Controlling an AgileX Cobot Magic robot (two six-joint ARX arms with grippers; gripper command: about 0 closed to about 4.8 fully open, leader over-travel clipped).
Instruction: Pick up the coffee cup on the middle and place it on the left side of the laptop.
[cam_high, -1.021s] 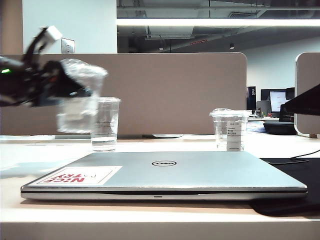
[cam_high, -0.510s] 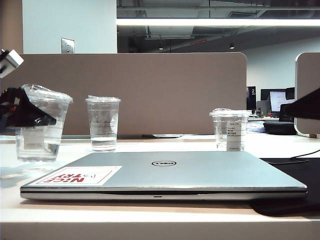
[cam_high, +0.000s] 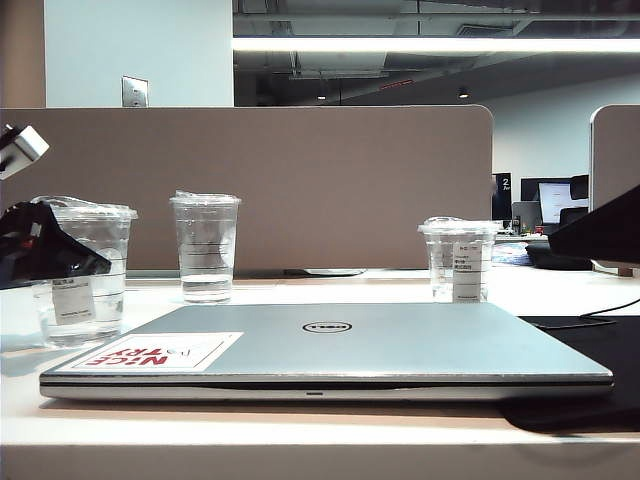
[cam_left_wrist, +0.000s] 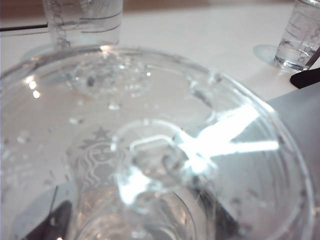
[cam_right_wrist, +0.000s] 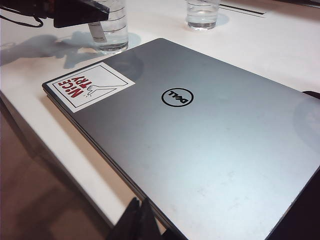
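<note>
The coffee cup (cam_high: 95, 310), wide and clear with a lid and a small white label, stands upright just left of the laptop (cam_high: 400, 345), its base at table level. My left gripper (cam_high: 85, 262) is shut on its upper half, with one black finger crossing the front. In the left wrist view the cup's lid (cam_left_wrist: 150, 150) fills the picture, with dark fingers (cam_left_wrist: 50, 225) on either side. The right wrist view shows the cup (cam_right_wrist: 116, 35) beside the laptop's (cam_right_wrist: 200, 140) stickered corner. My right gripper (cam_right_wrist: 141, 220) is shut and empty above the laptop's near edge.
A narrower clear cup (cam_high: 206, 245) stands behind the laptop's left part. A cup with a long white label (cam_high: 458, 258) stands at the back right. A black mat (cam_high: 590, 350) lies under the laptop's right end. A beige partition (cam_high: 350, 180) closes off the back.
My left gripper has carried the cup left and down, from in front of the narrower cup to beside the laptop's left end, and the cup now stands upright. The right arm has shifted slightly.
</note>
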